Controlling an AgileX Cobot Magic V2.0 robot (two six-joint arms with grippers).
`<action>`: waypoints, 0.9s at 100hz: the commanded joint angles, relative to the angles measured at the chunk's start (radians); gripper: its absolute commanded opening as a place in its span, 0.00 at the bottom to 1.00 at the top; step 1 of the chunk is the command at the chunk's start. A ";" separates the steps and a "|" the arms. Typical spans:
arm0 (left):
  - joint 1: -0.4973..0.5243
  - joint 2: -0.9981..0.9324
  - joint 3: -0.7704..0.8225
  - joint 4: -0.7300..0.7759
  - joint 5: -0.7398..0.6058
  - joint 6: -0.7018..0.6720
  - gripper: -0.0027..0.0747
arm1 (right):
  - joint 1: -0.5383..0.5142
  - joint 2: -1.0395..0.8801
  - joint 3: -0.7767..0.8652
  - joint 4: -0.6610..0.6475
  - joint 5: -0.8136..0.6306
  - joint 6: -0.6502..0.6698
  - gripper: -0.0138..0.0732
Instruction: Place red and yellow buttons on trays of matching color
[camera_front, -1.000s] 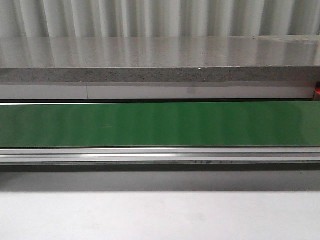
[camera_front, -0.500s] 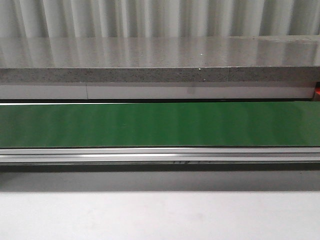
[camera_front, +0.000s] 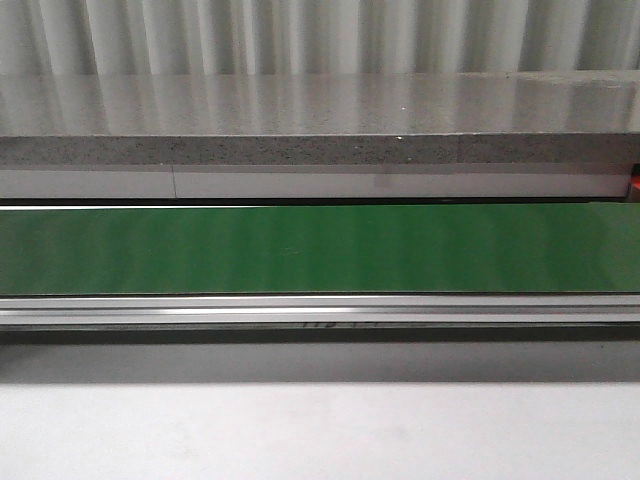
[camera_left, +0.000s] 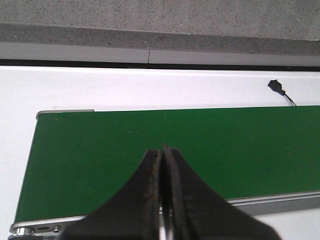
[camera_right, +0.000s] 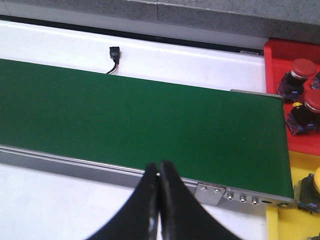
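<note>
Buttons lay only off your right hand (camera_right: 159, 170): red buttons (camera_right: 302, 70) on the red tray (camera_right: 280, 55) at the frame's right edge, past the green belt (camera_right: 135, 125). Both hands, the left hand (camera_left: 162, 152) too, were pressed together, empty.

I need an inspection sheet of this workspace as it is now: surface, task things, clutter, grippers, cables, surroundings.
Surface: green conveyor belt bare, no button on it; white table in front.
Job's things: two red buttons in the red tray; one yellow button, partly cut off, in the yellow tray.
Clutter: nothing seen.
Grippers: left gripper shut, holds nothing; right gripper shut, holds nothing.
Cables: small black plug with wire on the white board behind the belt.
Surroundings: grey stone ledge, ribbed wall.
</note>
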 joint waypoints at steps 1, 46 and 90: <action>-0.006 -0.002 -0.026 -0.040 -0.055 -0.001 0.01 | 0.000 0.000 -0.026 0.007 -0.055 -0.011 0.08; -0.006 -0.002 -0.026 -0.040 -0.055 -0.001 0.01 | 0.000 0.000 -0.026 0.007 -0.062 -0.011 0.08; -0.006 -0.002 -0.026 -0.040 -0.055 -0.001 0.01 | 0.000 -0.275 0.274 -0.126 -0.418 0.085 0.08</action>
